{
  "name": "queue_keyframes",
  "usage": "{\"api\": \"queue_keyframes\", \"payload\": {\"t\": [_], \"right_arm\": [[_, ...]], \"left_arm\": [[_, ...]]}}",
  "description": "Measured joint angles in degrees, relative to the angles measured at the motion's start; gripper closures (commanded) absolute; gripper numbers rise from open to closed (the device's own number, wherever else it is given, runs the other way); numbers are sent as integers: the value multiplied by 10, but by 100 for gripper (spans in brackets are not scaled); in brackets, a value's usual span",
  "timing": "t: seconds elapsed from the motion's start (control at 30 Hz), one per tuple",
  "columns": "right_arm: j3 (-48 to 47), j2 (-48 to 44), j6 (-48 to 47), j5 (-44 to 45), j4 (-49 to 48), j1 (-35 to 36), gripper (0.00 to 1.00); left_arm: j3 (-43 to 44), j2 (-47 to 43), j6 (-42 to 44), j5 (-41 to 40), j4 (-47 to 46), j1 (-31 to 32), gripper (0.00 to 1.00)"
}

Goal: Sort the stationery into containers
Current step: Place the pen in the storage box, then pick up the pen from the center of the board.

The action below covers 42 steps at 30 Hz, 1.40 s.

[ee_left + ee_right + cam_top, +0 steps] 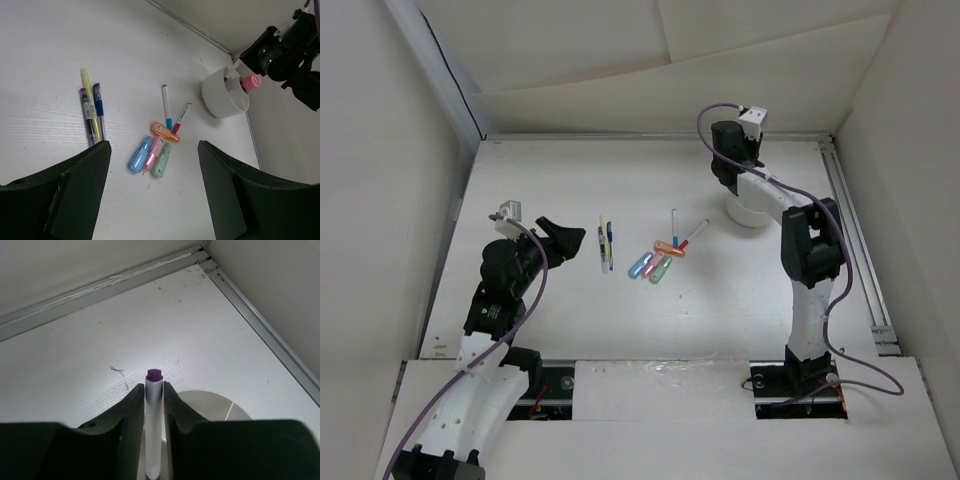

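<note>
My right gripper [154,388] is shut on a white pen with a purple end [153,415], held upright over the round white cup [220,407]. In the top view this gripper [740,188] hangs just above the cup [750,213] at the far right. A small pink rounded piece [249,81] sits in the cup [222,97]. Blue [139,154], pink [155,150], green [161,160] and orange [165,132] markers lie clustered mid-table. Yellow [89,102] and blue [99,105] pens lie to their left. My left gripper [154,148] is open and empty, above the table to the left of the pens.
A dark purple pen [87,114] lies beside the yellow one. A white pen with a blue cap [166,112] and one with a red cap [182,117] lie between the markers and the cup. Walls enclose the table, with a metal rail [855,235] along the right edge.
</note>
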State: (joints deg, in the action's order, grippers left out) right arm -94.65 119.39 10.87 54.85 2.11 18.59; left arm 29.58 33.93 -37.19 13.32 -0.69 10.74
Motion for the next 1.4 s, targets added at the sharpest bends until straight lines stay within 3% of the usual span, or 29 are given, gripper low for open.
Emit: {"api": "queue_keyframes", "payload": {"t": [0.17, 0.33, 0.4, 0.43, 0.5, 0.53, 0.67, 0.7, 0.77, 0.8, 0.93, 1.13, 1.23, 1.4], "right_arm": [[0, -6, -1, 0, 0, 3, 54], [1, -31, -2, -3, 0, 7, 51], [9, -52, -2, -12, 0, 11, 62], [13, -64, -2, -19, 3, 15, 79], [19, -90, 5, -49, 10, 26, 96], [19, -103, 10, -75, 14, 31, 100], [42, -154, 43, -211, 22, 64, 100], [52, -160, 49, -245, 21, 72, 99], [66, -160, 63, -301, 27, 91, 84], [69, -154, 70, -323, 35, 99, 71], [70, -91, 86, -391, 76, 123, 53], [61, 19, 94, -450, 152, 122, 49], [42, 29, 100, -459, 162, 121, 49], [30, 29, 106, -458, 169, 121, 59]], "left_arm": [[0, 0, 0, 0, 0, 0, 33], [0, 0, 0, 0, 0, 0, 33], [0, 0, 0, 0, 0, 0, 33], [0, 0, 0, 0, 0, 0, 33], [0, 0, 0, 0, 0, 0, 33], [0, 0, 0, 0, 0, 0, 33], [0, 0, 0, 0, 0, 0, 33], [0, 0, 0, 0, 0, 0, 33], [0, 0, 0, 0, 0, 0, 33], [0, 0, 0, 0, 0, 0, 33], [0, 0, 0, 0, 0, 0, 33], [0, -2, 0, 0, 0, 0, 33], [0, -4, 0, 0, 0, 0, 33], [0, -5, 0, 0, 0, 0, 33]]}}
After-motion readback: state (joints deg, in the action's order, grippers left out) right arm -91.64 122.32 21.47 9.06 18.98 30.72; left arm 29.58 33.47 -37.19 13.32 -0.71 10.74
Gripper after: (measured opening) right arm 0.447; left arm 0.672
